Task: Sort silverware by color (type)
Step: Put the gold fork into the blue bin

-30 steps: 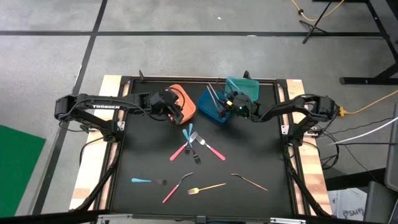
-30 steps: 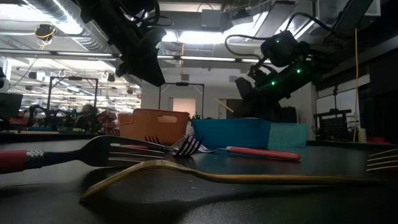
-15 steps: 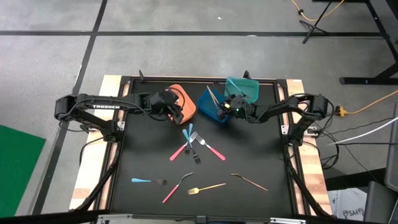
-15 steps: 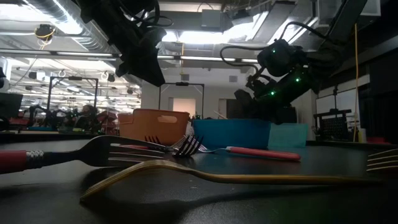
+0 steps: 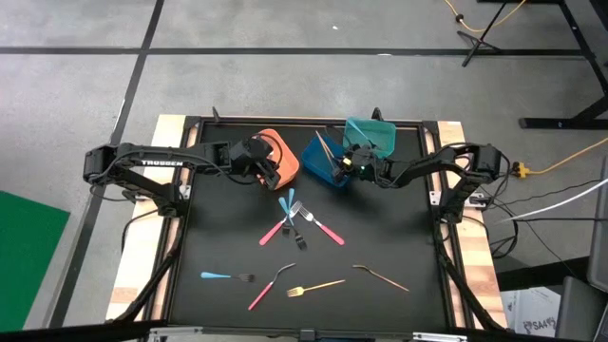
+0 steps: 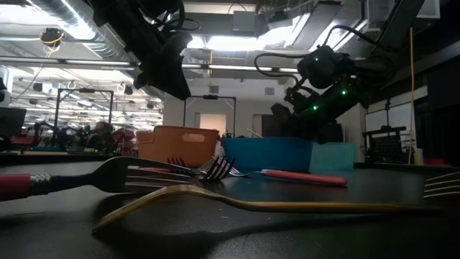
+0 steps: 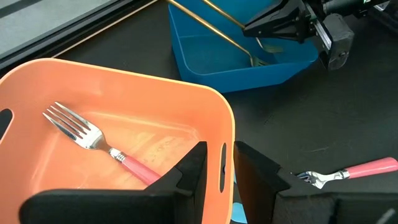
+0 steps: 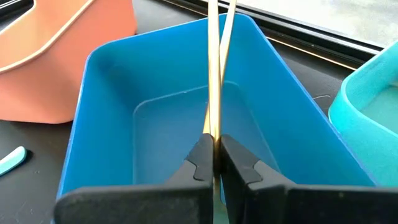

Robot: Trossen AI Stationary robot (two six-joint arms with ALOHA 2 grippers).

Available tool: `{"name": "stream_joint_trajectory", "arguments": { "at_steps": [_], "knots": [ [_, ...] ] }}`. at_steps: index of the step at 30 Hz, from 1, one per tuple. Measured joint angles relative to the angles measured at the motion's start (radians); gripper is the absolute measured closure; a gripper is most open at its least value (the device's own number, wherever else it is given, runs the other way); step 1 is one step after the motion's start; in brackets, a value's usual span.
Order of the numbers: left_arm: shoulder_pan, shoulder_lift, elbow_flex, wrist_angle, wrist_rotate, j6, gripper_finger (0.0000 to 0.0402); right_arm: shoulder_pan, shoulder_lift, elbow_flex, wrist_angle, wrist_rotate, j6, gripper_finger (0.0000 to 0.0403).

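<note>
My right gripper [image 5: 344, 163] is over the blue bin [image 5: 328, 161], shut on a gold utensil [image 8: 213, 68]. A second gold utensil [image 7: 214, 28] leans in that bin, its head [image 7: 266, 51] on the floor and its shaft over the rim. My left gripper [image 7: 222, 167] hangs open above the near wall of the orange bin [image 7: 118, 81], touching nothing. A pink-handled fork [image 7: 106, 146] lies flat inside the orange bin. Several pink, light-blue and gold forks lie on the black table, clustered at its middle [image 5: 293, 218] and along its near part [image 5: 316, 285]. My right gripper pinches the gold utensil's slim shaft [image 8: 214, 127] between its two fingers. The fingers come from the table's right and lie along the shaft, which runs on past them over the blue bin. The end behind the fingers is hidden by the gripper. Whether it rests on the rim, I cannot tell.
A teal bin [image 5: 370, 135] stands right of the blue one at the far edge. On the table lie a light-blue fork [image 5: 226, 276], a pink fork and two gold forks [image 5: 380, 276]. Bare black surface shows to either side.
My right gripper has come down a little over the blue bin, still shut on the gold utensil, and has then kept still.
</note>
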Motion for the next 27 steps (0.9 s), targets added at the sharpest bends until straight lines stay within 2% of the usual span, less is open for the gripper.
{"name": "stream_joint_trajectory", "arguments": {
  "at_steps": [20,23,27],
  "knots": [
    [0.0,0.0,0.0,0.0,0.0,0.001,0.0328,0.0,0.0,0.0,-0.001,0.0,-0.001,0.0399],
    [0.0,0.0,0.0,0.0,0.0,0.001,0.0328,0.0,0.0,0.0,-0.001,0.0,-0.001,0.0383],
    [0.0,0.0,0.0,0.0,0.0,0.001,0.0328,0.0,0.0,0.0,-0.001,0.0,-0.001,0.0339]
  ]
}}
